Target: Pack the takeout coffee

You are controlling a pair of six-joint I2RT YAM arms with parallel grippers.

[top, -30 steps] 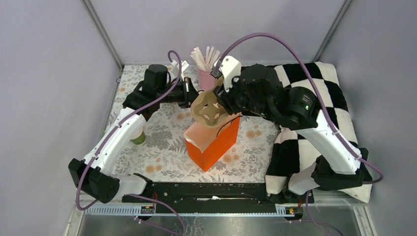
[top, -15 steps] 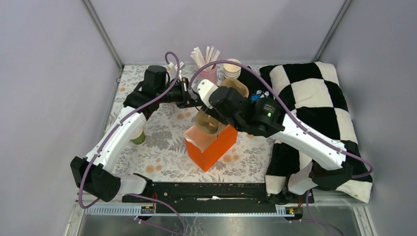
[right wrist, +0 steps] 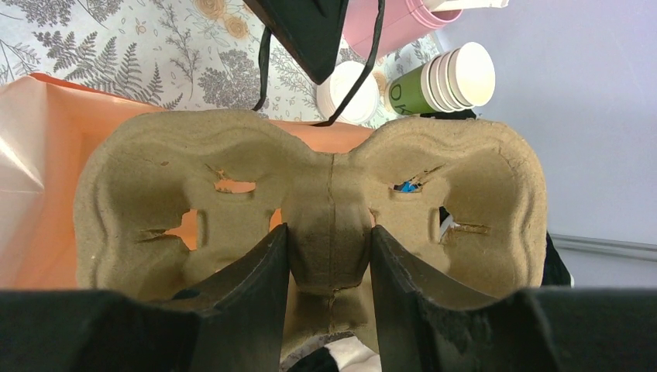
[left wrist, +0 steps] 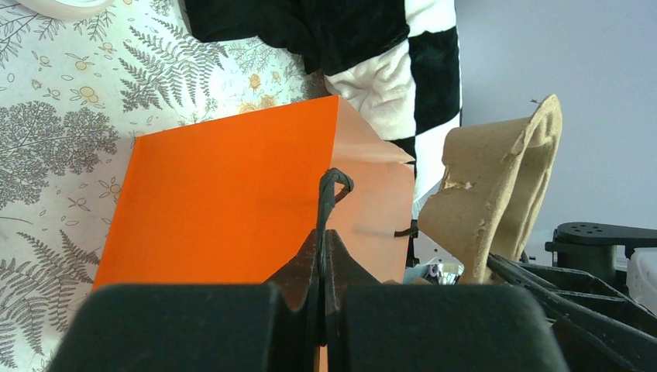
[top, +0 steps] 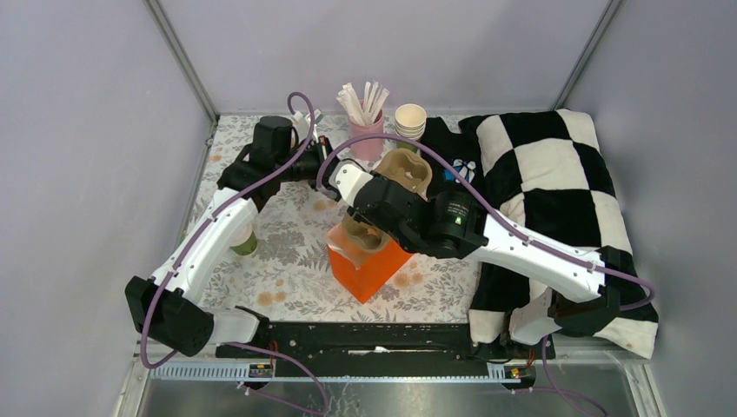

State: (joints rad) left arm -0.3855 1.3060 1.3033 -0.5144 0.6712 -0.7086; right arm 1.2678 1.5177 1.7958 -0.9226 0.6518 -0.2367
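Observation:
The green paper cup (top: 245, 241) stands on the floral mat, half hidden by my left forearm. Its round white lid (right wrist: 347, 91) lies flat near the pink cup, and its edge shows in the left wrist view (left wrist: 62, 6). My left gripper (top: 329, 168) is shut on the black string handle (left wrist: 330, 194) of the orange paper bag (top: 372, 265), holding that side up. My right gripper (right wrist: 329, 240) is shut on the middle ridge of a brown cardboard cup carrier (right wrist: 310, 194). It holds the carrier tilted over the bag's open mouth (top: 382, 201).
A pink cup of white sticks (top: 365, 130) and a stack of green cups (top: 410, 122) stand at the back. A black-and-white checked cloth (top: 556, 174) covers the right side. Metal frame posts rise at both back corners.
My right arm has moved down, lowering the carrier toward the bag's mouth. The cup stack has come into view. My left gripper has stayed on the handle.

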